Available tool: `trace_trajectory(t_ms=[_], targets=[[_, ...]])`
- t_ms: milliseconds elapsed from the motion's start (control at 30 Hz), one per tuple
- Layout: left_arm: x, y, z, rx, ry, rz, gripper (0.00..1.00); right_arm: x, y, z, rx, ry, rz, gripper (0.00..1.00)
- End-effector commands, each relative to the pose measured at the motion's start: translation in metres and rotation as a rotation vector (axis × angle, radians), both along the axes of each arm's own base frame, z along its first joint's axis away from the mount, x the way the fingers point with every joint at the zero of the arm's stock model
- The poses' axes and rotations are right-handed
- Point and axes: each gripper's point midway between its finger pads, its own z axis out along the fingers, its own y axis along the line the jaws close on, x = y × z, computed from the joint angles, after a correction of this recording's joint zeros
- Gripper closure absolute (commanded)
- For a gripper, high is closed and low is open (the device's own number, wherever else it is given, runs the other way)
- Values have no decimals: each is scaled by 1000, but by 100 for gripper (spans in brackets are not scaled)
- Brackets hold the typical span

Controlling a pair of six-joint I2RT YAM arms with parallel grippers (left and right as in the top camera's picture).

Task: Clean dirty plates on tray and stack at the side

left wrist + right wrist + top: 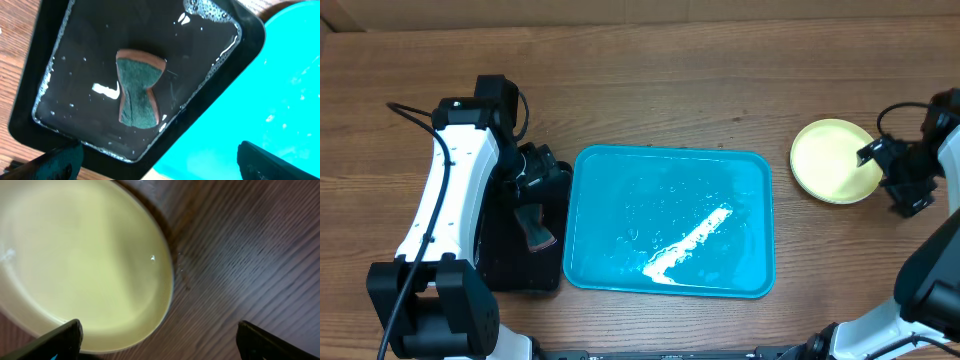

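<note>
The cyan-blue tray (750,170) lies at the table's middle with a white smear and water drops inside; no plate is on it. A yellow-green plate (830,158) sits on the wood at the right, filling about the left half of the right wrist view (80,255); a thin bluish edge shows under its rim, so it may top a stack. My right gripper (900,185) is open and empty just right of the plate (157,342). My left gripper (535,185) is open and empty over the black tray, its fingers straddling the black tray's corner and the cyan tray's edge (157,165).
A smaller black tray (495,255) holding soapy water lies left of the cyan tray. A green-and-brown sponge (139,95) lies in it, also seen from overhead (535,225). Bare wooden table surrounds everything.
</note>
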Motion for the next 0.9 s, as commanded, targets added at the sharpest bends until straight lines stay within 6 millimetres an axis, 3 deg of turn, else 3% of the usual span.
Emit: trace_trajectory(t_ms=[0,100,200,433,533,667,767,867], targets=[[9,3,15,30,-63,-63,4,26,5,77,-119,-207,146,0],[17,8,31,62,-117,-93,3,36,21,120,-185,-319,264,0],[26,10,61,83,-203,-152,4,42,43,159,-245,-423,389,0],[22,10,161,142,-464,-309,17,42,107,223,-396,-610,791,0],[5,9,199,168,-589,-331,17,41,125,242,-450,-682,882,0],[-33,9,236,191,-711,-332,16,40,130,256,-486,-725,887,0],[-64,8,251,196,-764,-330,16,41,130,257,-489,-730,886,0],[-91,8,265,204,-827,-319,8,42,130,255,-486,-725,887,0]])
